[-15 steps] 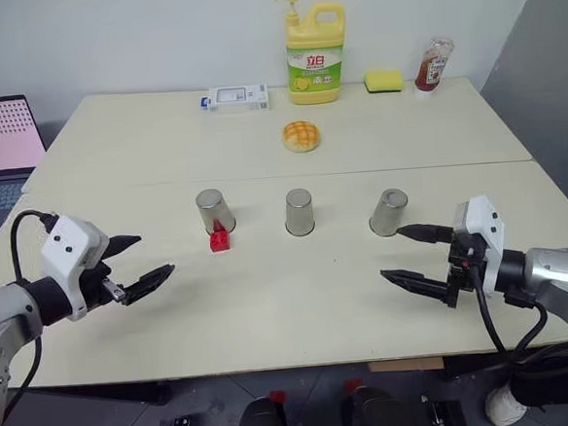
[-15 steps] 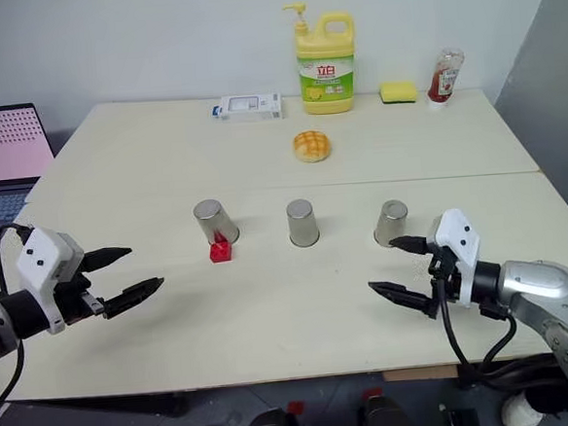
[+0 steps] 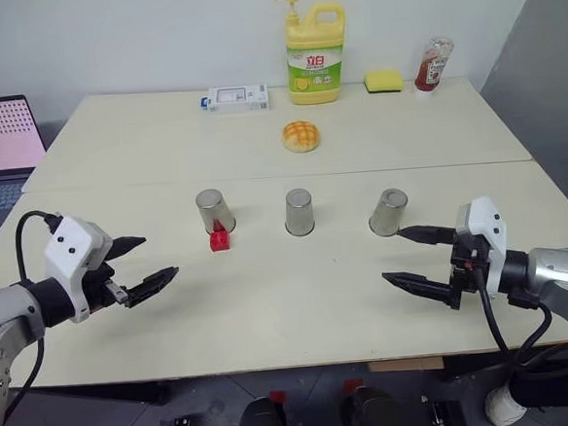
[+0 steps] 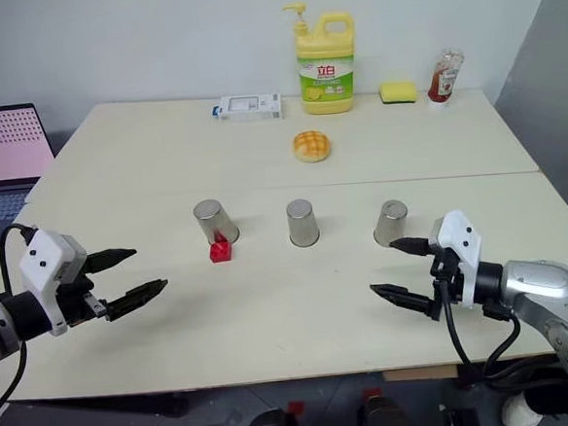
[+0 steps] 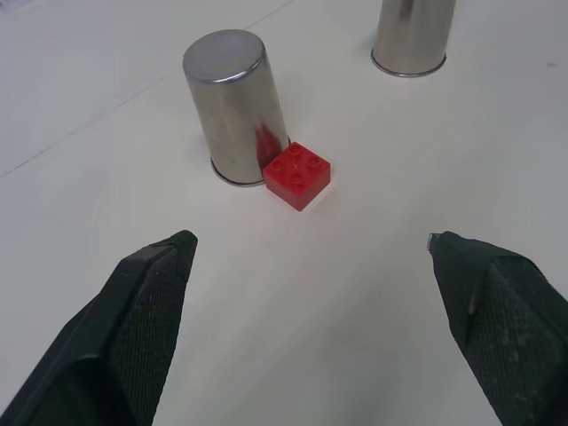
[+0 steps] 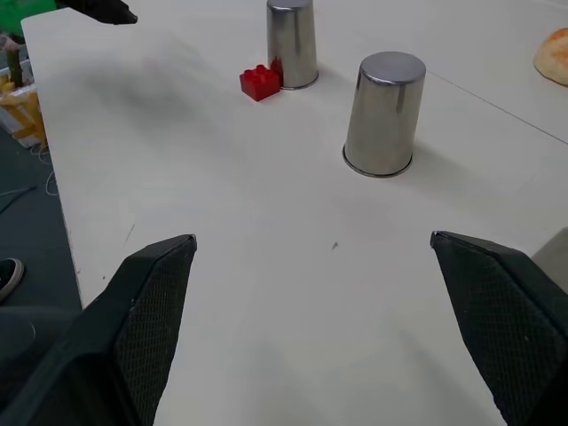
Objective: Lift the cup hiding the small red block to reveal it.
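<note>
You are looking down at a wide, pale surface (image 3: 271,311) made of two tables pushed together. Along its far edge stand a yellow detergent bottle (image 3: 316,53), a white-capped sauce bottle (image 3: 434,64), a yellow sponge (image 3: 383,79) and a small white box (image 3: 238,98), all well apart from the work, probably as clutter. A round bun (image 3: 301,136) sits nearer the middle, and a laptop (image 3: 1,145) rests on a desk off to your left.

Three silvery cups stand upside down in a row across the middle: the left cup (image 3: 212,211), the middle cup (image 3: 300,212) and the right cup (image 3: 388,212). The small red block (image 3: 220,239) lies in plain sight on the surface, touching the near base of the left cup, so the reveal looks already done and that cup set back down beside it.

Your left end effector (image 3: 141,264) hovers near the front left, fingers spread wide and holding nothing. Your right end effector (image 3: 419,257) hovers just in front of the right cup, also wide open and empty. Both appear parked clear of the row
</note>
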Tool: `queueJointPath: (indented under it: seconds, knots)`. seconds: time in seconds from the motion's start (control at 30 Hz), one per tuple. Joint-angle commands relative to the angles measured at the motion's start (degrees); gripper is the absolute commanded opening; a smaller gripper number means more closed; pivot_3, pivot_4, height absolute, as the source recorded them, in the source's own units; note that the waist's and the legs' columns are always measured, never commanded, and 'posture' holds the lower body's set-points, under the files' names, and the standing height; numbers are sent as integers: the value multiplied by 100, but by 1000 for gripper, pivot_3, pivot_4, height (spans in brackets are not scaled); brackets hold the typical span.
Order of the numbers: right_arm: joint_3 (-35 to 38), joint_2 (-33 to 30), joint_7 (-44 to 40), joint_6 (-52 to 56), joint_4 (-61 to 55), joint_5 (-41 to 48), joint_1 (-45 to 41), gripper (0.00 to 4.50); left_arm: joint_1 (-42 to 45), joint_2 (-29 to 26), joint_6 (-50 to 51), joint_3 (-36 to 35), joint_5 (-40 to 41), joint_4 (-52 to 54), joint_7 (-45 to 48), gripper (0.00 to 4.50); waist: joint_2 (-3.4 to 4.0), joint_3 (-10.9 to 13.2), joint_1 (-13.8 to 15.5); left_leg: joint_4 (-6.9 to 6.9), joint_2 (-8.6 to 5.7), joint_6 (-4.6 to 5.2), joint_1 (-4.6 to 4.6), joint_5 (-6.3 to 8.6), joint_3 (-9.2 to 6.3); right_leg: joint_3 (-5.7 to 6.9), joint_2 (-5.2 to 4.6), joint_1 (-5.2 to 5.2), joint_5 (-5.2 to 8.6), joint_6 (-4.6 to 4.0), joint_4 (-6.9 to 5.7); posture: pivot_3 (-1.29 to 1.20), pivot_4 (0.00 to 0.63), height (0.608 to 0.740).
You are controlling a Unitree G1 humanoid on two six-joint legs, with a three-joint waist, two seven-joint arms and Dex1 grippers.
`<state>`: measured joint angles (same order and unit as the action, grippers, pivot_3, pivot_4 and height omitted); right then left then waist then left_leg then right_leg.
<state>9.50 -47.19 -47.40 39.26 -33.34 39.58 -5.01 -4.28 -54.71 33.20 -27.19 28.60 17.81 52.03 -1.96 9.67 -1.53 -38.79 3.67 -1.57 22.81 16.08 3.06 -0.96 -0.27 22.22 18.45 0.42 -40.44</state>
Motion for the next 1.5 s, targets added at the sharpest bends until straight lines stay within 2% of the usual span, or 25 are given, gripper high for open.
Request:
queueJointPath:
  seconds: [0.03, 1.5]
  knots:
    - [211, -61, -78, -57, -62, 116, 2, 4500, 33, -122, -20, -196, 20, 161, 37, 4451, 0, 0, 0, 0, 0, 0, 0, 0, 0, 0, 0, 0, 0, 0, 0, 0, 150, 740]
    - [321, -138, -77, -77, -143, 195, 133, 4500, 333, -199, 14, 21, -20, -120, 146, 4451, 0, 0, 0, 0, -1, 0, 1, 0, 0, 0, 0, 0, 0, 0, 0, 0, 150, 740]
